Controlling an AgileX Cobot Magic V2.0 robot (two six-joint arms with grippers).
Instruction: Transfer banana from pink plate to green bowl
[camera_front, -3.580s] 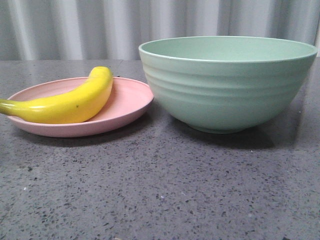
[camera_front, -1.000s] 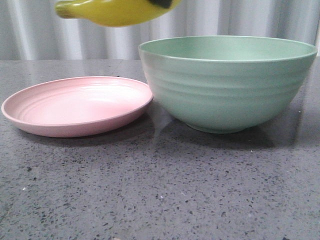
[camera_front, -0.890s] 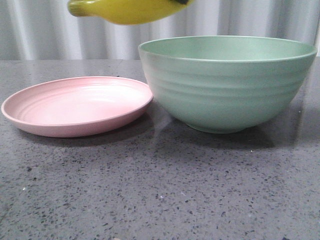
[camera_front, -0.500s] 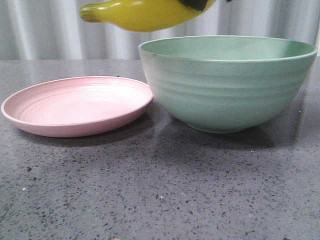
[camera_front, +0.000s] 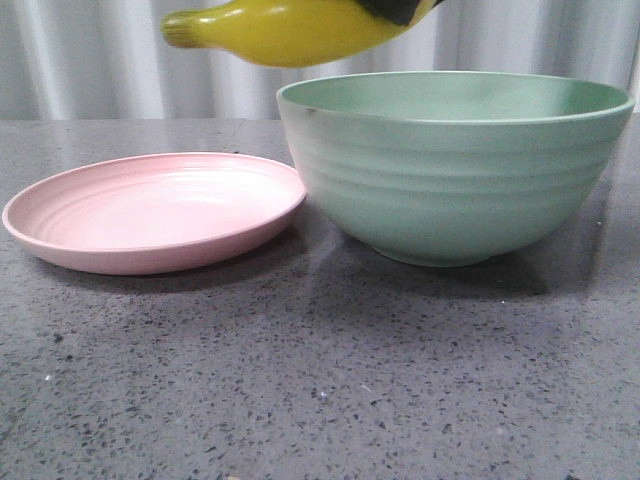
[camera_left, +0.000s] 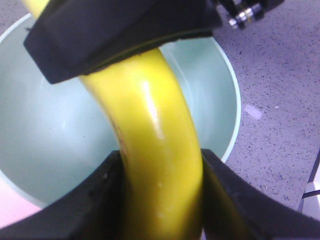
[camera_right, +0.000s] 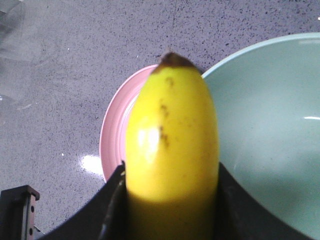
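Observation:
The yellow banana (camera_front: 290, 30) hangs in the air at the top of the front view, over the left rim of the green bowl (camera_front: 450, 180), with its greenish stem end pointing left. The pink plate (camera_front: 150, 215) lies bare to the left of the bowl. In the left wrist view my left gripper (camera_left: 160, 200) is shut on the banana (camera_left: 150, 130) above the bowl's inside (camera_left: 40, 125). My right gripper (camera_right: 172, 200) is shut on the banana (camera_right: 172, 140) near its dark tip. It also shows in the left wrist view (camera_left: 115, 35). A black finger (camera_front: 400, 8) shows on the banana.
The plate and the bowl stand close together on a grey speckled table (camera_front: 320, 380). A pale curtain (camera_front: 100, 60) hangs behind the table. The plate (camera_right: 115, 135) and the bowl (camera_right: 270, 125) lie below the banana in the right wrist view.
The banana was lifted off the pink plate. Over the last second it has moved only slightly to the right, over the bowl's left rim.

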